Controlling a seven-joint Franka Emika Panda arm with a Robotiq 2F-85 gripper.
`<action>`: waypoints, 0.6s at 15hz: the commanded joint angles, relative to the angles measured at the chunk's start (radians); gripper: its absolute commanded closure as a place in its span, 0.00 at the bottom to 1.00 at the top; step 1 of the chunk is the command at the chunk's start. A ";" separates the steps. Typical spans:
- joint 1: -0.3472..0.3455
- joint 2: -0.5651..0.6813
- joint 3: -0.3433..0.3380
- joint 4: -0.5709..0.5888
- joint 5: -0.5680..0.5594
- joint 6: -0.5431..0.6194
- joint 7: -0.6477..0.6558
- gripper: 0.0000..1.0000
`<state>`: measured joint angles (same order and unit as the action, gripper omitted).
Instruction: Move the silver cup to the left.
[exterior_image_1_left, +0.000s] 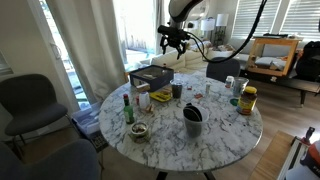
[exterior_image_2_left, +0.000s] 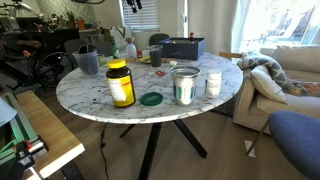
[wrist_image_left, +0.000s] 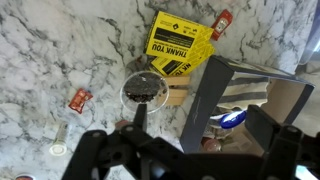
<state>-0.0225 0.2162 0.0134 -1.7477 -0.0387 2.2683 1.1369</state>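
Observation:
The silver cup is a short, pale grey cylinder with a light rim. It stands near the table edge between a green lid and a white container. In an exterior view it shows small next to the yellow-lidded jar. My gripper hangs open and empty high above the far side of the table, well away from the cup. In the wrist view the gripper looks down on a small dark cup; the silver cup is out of that view.
On the round marble table stand a yellow-lidded jar, a dark grey cup with utensils, a green bottle, a bowl and a dark box. Yellow packets lie beside the box. Chairs surround the table.

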 joint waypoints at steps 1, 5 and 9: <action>0.001 0.191 -0.030 0.167 0.094 0.008 -0.016 0.00; -0.003 0.375 -0.070 0.371 0.139 -0.060 0.007 0.00; 0.009 0.375 -0.095 0.359 0.124 -0.050 0.012 0.00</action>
<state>-0.0261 0.5917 -0.0640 -1.3899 0.0735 2.2211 1.1560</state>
